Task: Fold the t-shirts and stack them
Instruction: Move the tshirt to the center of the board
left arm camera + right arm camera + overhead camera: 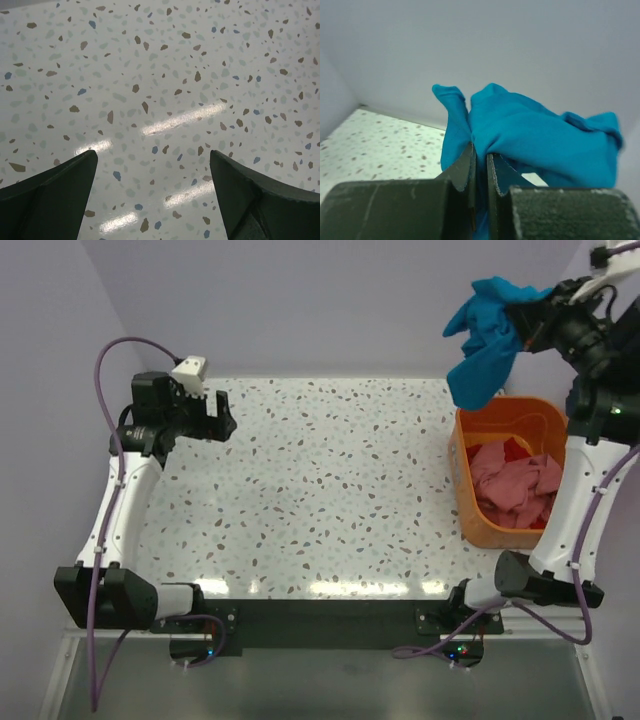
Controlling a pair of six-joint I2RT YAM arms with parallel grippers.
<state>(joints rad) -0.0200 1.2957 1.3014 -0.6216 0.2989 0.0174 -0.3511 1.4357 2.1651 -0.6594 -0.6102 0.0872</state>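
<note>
My right gripper (524,315) is shut on the teal-blue t-shirt (485,338) and holds it high in the air above the far end of the orange tub (474,508). The shirt hangs bunched from the jaws. In the right wrist view the teal cloth (535,135) is pinched between my two fingertips (481,156). Pink and red t-shirts (515,485) lie crumpled inside the tub. My left gripper (222,418) is open and empty, hovering over the far left of the table; its wrist view shows only bare speckled tabletop (155,100) between the fingers.
The orange plastic tub stands at the table's right edge. The speckled white tabletop (320,490) spreads between the two arms. Lilac walls close the back and sides. The arm bases sit at the near edge.
</note>
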